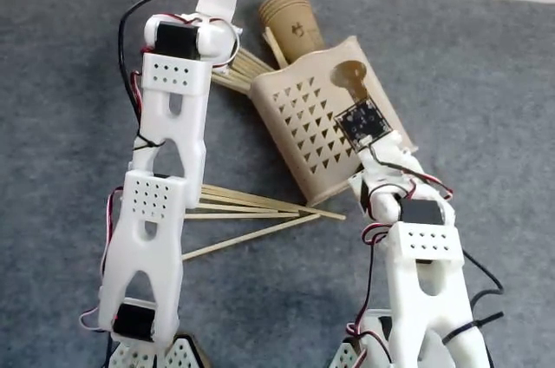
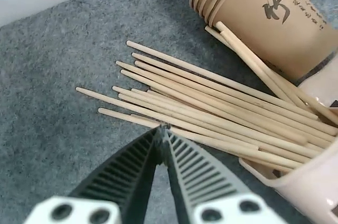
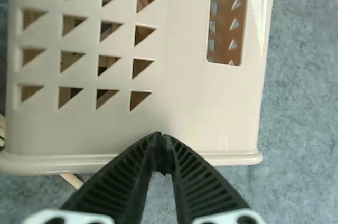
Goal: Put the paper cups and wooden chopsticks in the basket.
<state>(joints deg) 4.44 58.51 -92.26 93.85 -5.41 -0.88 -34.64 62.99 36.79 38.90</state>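
Several pale wooden chopsticks (image 2: pixel 211 113) fan out of the mouth of the basket (image 1: pixel 312 116). It lies on its side on the grey table (image 1: pixel 494 82), long axis running away from the arms, mouth toward the far edge. We see the nested paper cups (image 2: pixel 264 18), brown with dark print, lying at that mouth, rims pointing outward. More loose sticks (image 1: pixel 251 210) lie beside the basket's base. The left gripper (image 2: pixel 161 130), jaws together, has its tips at the fan. The right gripper (image 3: pixel 158 142), likewise closed, sits at the base.
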